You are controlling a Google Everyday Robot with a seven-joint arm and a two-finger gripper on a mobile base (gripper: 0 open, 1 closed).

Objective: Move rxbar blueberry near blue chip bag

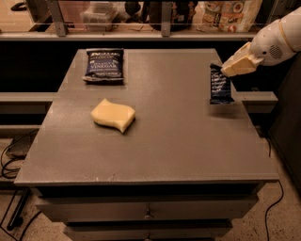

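The rxbar blueberry point(220, 85) is a slim dark navy wrapper with white text, hanging above the right part of the grey table point(160, 141). My gripper point(229, 68) comes in from the upper right on a white arm and is shut on the bar's top end, holding it lifted off the surface. The blue chip bag point(104, 65), dark blue with "VINEGAR" lettering, lies flat at the table's far left, well away from the bar.
A yellow sponge point(113, 115) lies on the table left of centre. A shelf with packaged goods point(230, 14) runs behind the table's far edge. Cables point(11, 155) lie on the floor at the left.
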